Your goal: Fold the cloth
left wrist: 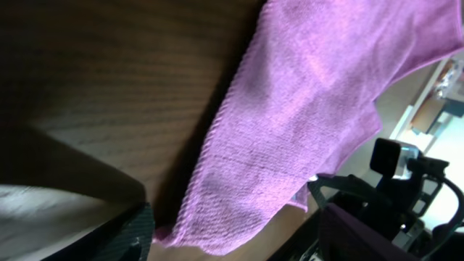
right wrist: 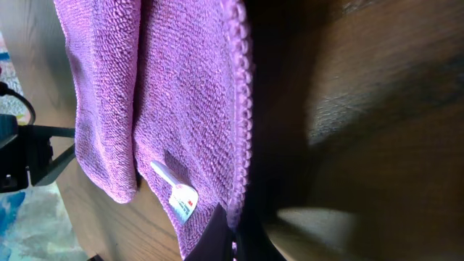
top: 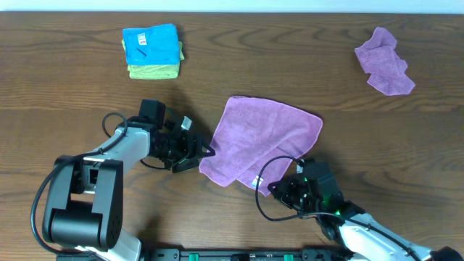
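Note:
The lilac-purple cloth [top: 257, 141] lies spread and partly rumpled at the table's centre, with its white tag [top: 256, 181] at the near edge. My left gripper [top: 199, 154] is open, and its fingers straddle the cloth's left corner. In the left wrist view that corner of the cloth [left wrist: 290, 123] sits between the spread fingers of the left gripper [left wrist: 232, 243]. My right gripper [top: 279, 187] is at the near corner. In the right wrist view the right gripper [right wrist: 246, 235] is pinched on the stitched edge of the cloth [right wrist: 181, 94], just beside the tag [right wrist: 180, 194].
A second crumpled purple cloth [top: 384, 61] lies at the far right. A folded blue cloth [top: 150, 42] sits on a yellow-green one [top: 154, 71] at the far left. The table's near edge runs just behind both arms.

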Controlling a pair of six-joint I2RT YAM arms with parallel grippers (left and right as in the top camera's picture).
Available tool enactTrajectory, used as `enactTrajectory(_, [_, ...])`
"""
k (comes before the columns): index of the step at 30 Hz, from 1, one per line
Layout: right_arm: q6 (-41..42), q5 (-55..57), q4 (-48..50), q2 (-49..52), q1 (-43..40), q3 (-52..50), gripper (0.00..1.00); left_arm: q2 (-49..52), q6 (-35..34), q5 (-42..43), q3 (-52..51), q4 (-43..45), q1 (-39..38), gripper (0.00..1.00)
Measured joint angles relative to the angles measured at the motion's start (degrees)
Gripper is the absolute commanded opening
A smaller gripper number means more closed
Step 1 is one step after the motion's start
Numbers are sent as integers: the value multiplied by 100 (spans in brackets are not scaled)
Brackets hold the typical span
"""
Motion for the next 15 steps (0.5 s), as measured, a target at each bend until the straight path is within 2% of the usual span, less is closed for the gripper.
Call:
enactTrajectory(9, [-2,0,-2,0,0,2,1,0,-522,151,-280,839,-463,72])
enactTrajectory(11, [-2,0,-2,0,0,2,1,0,-623,160,-293,870,-560,62])
enactTrajectory(12, [-2,0,-2,0,0,2,1,0,-671,164,-299,879,-579,52])
enactTrajectory(15, [-2,-2,-2,0,0,2,1,0,-743,160,-341,881,-588,13])
